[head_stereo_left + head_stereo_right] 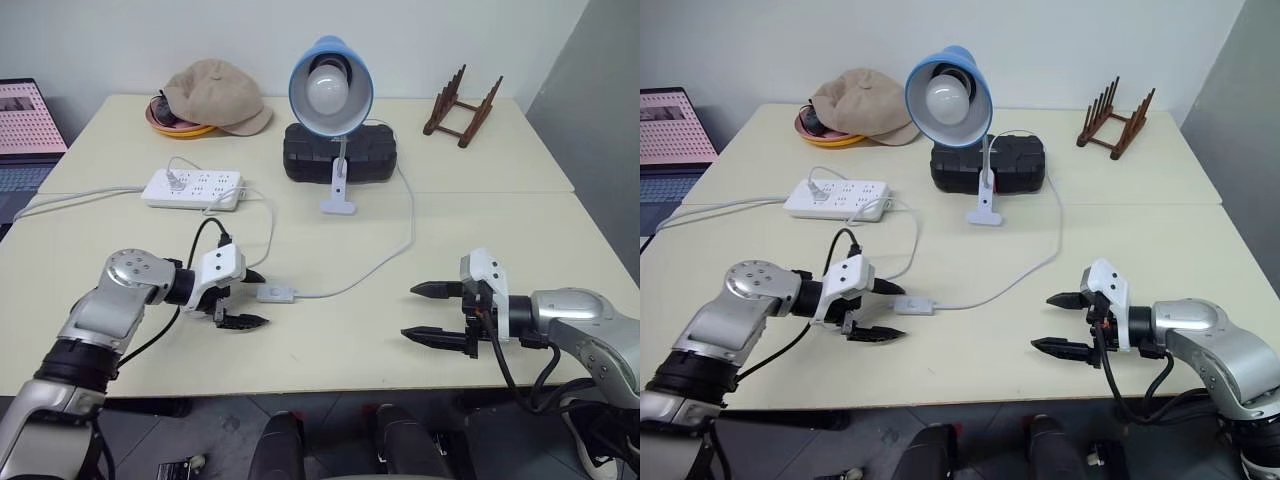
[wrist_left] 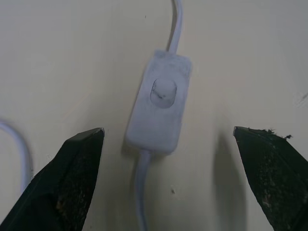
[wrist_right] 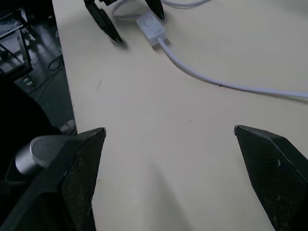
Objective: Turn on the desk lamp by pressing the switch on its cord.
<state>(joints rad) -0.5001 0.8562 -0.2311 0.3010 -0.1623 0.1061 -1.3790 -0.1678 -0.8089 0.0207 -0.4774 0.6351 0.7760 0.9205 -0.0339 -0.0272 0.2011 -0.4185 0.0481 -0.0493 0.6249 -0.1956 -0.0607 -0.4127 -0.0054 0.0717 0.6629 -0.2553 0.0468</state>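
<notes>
the switch point(image 1: 276, 294) is lying flat on the table point(image 1: 330, 350) near its front edge, w/ the left gripper point(image 1: 244, 298) sitting just beside it, fingers spread wide & grasping nothing. the right gripper point(image 1: 428, 312) is hanging well apart to the right, also spread & empty, w/ bare tabletop between. the cord point(image 1: 385, 255) is running back to the desk lamp point(image 1: 331, 95), which is standing in front of a black box point(image 1: 375, 152), w/ a power strip point(image 1: 192, 188), a cap point(image 1: 215, 97) & a wooden rack point(image 1: 462, 107) behind.

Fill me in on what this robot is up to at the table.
The robot is going for the switch on the cord of the desk lamp, whose bulb looks unlit. The left gripper is open beside the switch, its fingers either side of it in the wrist view, not pressing it yet. The right gripper hovers open farther along the table, holding nothing.
</notes>
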